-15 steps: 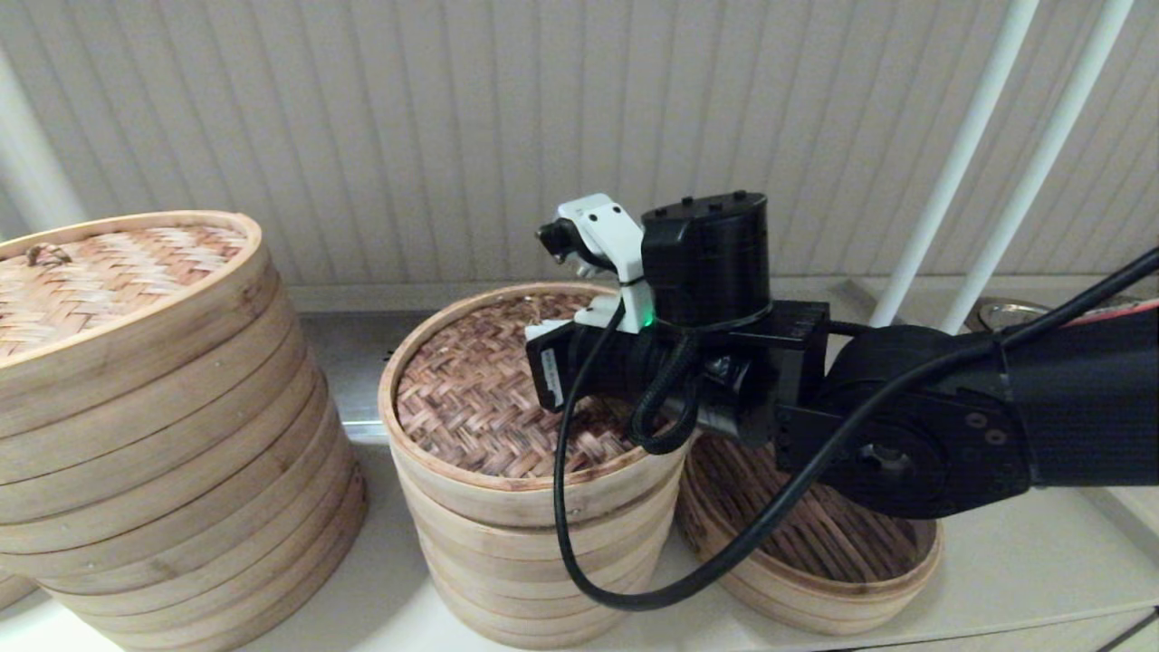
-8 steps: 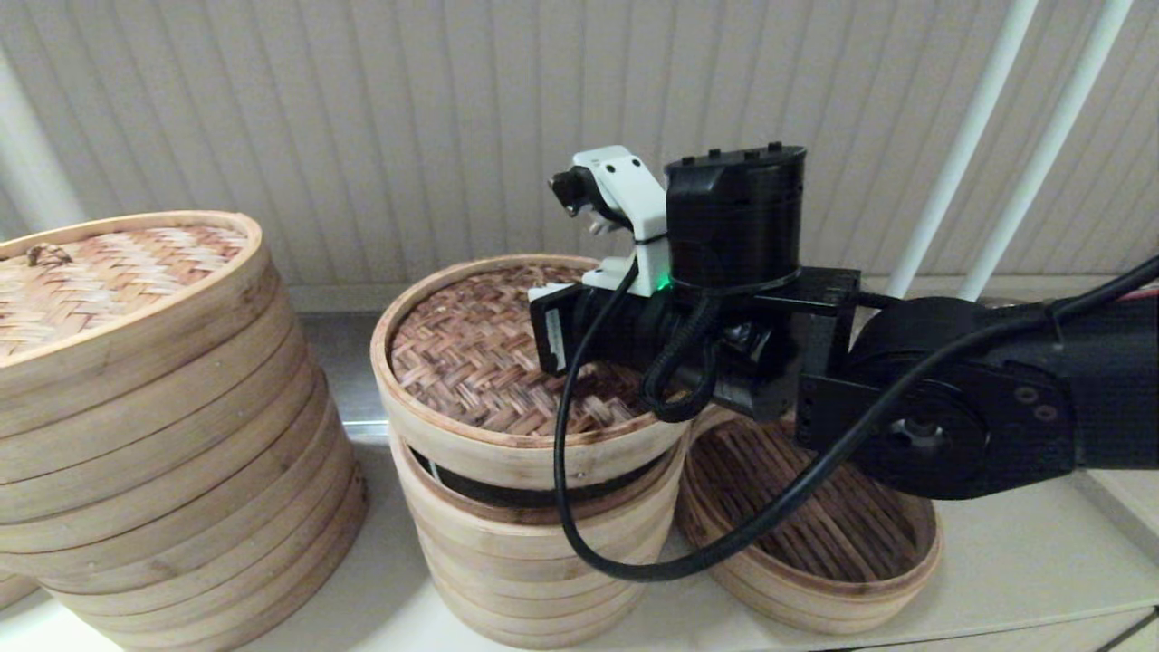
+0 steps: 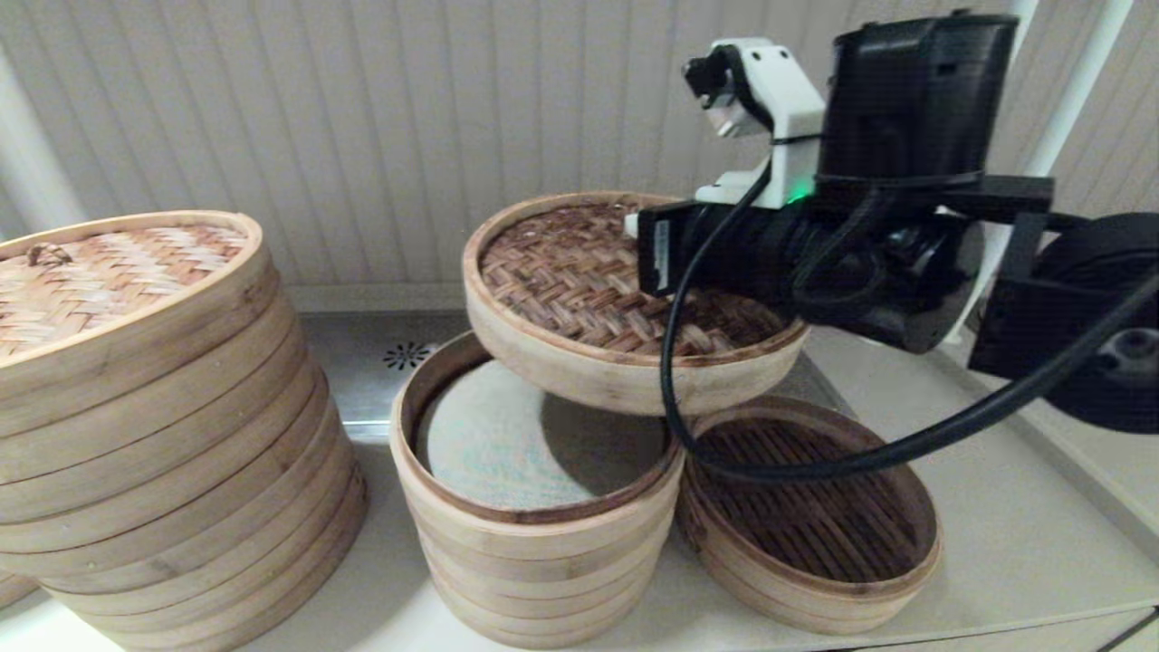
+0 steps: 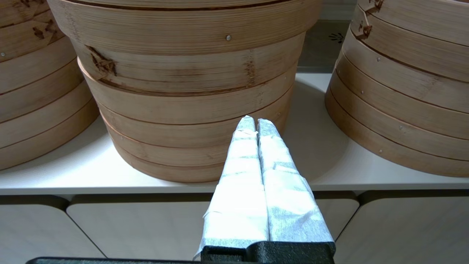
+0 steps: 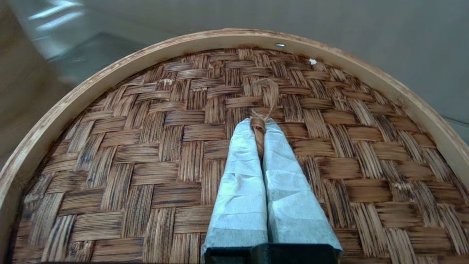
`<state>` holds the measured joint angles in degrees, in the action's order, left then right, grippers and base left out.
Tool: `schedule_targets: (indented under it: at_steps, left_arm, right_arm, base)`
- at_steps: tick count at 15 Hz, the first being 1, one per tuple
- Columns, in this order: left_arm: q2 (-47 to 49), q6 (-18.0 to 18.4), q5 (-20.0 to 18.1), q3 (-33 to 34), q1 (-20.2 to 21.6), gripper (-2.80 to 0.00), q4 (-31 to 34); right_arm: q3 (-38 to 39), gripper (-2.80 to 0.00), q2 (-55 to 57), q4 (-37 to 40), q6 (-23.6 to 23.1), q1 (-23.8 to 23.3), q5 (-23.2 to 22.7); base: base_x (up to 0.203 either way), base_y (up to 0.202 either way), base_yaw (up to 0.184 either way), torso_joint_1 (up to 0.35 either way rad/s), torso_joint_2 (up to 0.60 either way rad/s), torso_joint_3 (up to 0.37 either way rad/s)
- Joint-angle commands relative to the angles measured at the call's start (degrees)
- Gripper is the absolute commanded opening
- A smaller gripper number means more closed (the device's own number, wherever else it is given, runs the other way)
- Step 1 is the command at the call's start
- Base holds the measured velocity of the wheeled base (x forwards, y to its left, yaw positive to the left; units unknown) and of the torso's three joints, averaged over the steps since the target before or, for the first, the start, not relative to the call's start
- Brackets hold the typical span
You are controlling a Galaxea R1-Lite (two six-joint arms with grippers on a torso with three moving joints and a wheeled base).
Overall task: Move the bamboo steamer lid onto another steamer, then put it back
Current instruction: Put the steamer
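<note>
Bamboo steamer lid [image 3: 579,281], dark herringbone weave, pale rim: held aloft and tilted, above both the tiered steamer stack [image 3: 534,543] with whitish liner and the shallow slatted steamer tray [image 3: 815,543] beside it. Right claw [image 5: 259,126]: clenched on the lid's small twisted loop [image 5: 258,128]. Left claw [image 4: 255,123]: pressed closed, empty, low before the table [image 4: 322,146] edge, facing steamer stacks.

1. A tall pale steamer stack [image 3: 534,534] stands at centre, open, with a whitish liner [image 3: 507,444] inside.
2. A big wide stack [image 3: 172,480] at left carries a lighter-woven lid [image 3: 100,272].
</note>
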<state>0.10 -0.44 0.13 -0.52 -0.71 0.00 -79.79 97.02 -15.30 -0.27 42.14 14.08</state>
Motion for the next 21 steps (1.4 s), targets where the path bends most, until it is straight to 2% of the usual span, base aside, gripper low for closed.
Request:
schedule_targets:
  at_steps: [1,5,9,11,14,18,21]
  left_arm:
    - [-0.01,0.0,0.03,0.0,0.0,-2.8,0.0]
    - [-0.01,0.0,0.03,0.0,0.0,-2.8,0.0]
    - [-0.01,0.0,0.04,0.0,0.0,-2.8,0.03]
    - [-0.01,-0.09,0.04,0.0,0.0,-2.8,0.0]
    - [-0.01,0.0,0.04,0.0,0.0,-2.8,0.0]
    - [-0.01,0.0,0.04,0.0,0.0,-2.8,0.0]
    - [-0.01,0.0,0.04,0.0,0.0,-2.8,0.05]
  right_arm:
    - [0.85,-2.8,-5.1,1.12,-0.08,-4.35,0.25]
    - [7.1,-2.8,-8.56,0.94,1.27,-15.51,2.0]
    - [15.67,-2.8,-11.73,0.76,5.46,-24.87,1.74]
    - [19.92,-2.8,-11.84,0.79,6.82,-27.92,1.61]
    - [25.22,-2.8,-11.79,0.0,10.11,-30.9,-0.36]
    - [34.04,-2.8,-10.21,-10.77,10.96,-32.26,-2.79]
    - [38.32,-2.8,-6.71,-15.32,12.49,-32.12,-3.81]
  base:
    - [0.0,0.0,0.0,0.0,0.0,0.0]
    - [0.0,0.0,0.0,0.0,0.0,0.0]
    - [0.0,0.0,0.0,0.0,0.0,0.0]
    - [0.0,0.0,0.0,0.0,0.0,0.0]
    - [0.0,0.0,0.0,0.0,0.0,0.0]
    - [0.0,0.0,0.0,0.0,0.0,0.0]
    - [0.0,0.0,0.0,0.0,0.0,0.0]
